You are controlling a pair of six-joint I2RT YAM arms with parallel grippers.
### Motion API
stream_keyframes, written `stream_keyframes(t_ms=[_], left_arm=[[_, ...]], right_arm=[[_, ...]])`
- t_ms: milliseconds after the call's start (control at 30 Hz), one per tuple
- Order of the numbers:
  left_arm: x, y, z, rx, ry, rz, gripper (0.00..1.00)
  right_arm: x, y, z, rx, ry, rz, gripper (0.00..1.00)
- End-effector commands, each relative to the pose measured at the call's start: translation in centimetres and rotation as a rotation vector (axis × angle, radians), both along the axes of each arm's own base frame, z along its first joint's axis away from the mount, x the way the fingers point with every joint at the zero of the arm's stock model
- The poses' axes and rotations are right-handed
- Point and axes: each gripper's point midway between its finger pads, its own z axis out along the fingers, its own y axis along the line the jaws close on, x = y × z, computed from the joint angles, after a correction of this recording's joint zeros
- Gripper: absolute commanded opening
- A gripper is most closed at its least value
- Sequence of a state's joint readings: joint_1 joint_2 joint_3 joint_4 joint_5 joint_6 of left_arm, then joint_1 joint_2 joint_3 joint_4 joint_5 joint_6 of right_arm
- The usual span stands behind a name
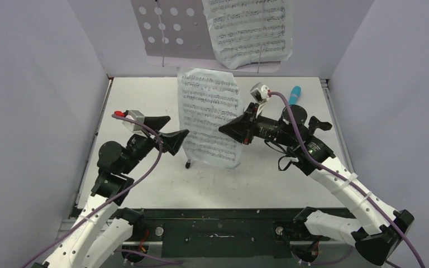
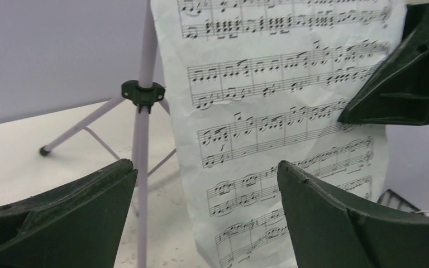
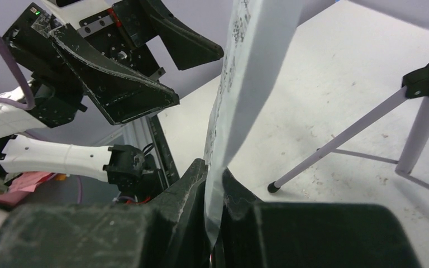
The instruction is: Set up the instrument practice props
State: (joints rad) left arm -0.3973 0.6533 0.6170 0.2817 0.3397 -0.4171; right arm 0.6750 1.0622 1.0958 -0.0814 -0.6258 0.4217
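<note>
The lilac music stand's perforated desk is at the back, and one sheet-music page rests on it. My right gripper is shut on the edge of a second page and holds it upright above the table; the right wrist view shows the jaws pinching the paper. My left gripper is open and empty just left of that page, facing it. The turquoise microphone lies at the back right. I cannot make out the black mic stand.
The stand's lilac pole and tripod legs stand on the white table, with one foot near the held page's lower edge. Grey walls close in the left, right and back. The right arm's purple cable loops over its wrist.
</note>
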Motion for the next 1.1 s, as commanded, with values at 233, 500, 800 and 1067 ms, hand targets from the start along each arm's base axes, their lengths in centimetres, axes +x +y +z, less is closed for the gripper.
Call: stream_keyframes(t_ms=[233, 500, 800, 1067], left_arm=[[3.6, 3.8, 2.8, 0.34, 0.027, 0.247, 0.97], [5.5, 5.6, 8.9, 0.248, -0.044, 0.395, 1.0], [8.2, 6.1, 13.7, 0.166, -0.027, 0.405, 0.94], [8.8, 5.5, 17.9, 0.048, -0.064, 0.307, 0.88]], right_arm=[[1.6, -0.2, 6.7, 0.079, -0.187, -0.071, 0.05], [2.7, 0.3, 10.8, 0.147, -0.26, -0.09, 0.05], [4.5, -0.4, 14.5, 0.175, -0.326, -0.193, 0.05], [4.9, -0.7, 17.0, 0.195, -0.389, -0.226, 0.05]])
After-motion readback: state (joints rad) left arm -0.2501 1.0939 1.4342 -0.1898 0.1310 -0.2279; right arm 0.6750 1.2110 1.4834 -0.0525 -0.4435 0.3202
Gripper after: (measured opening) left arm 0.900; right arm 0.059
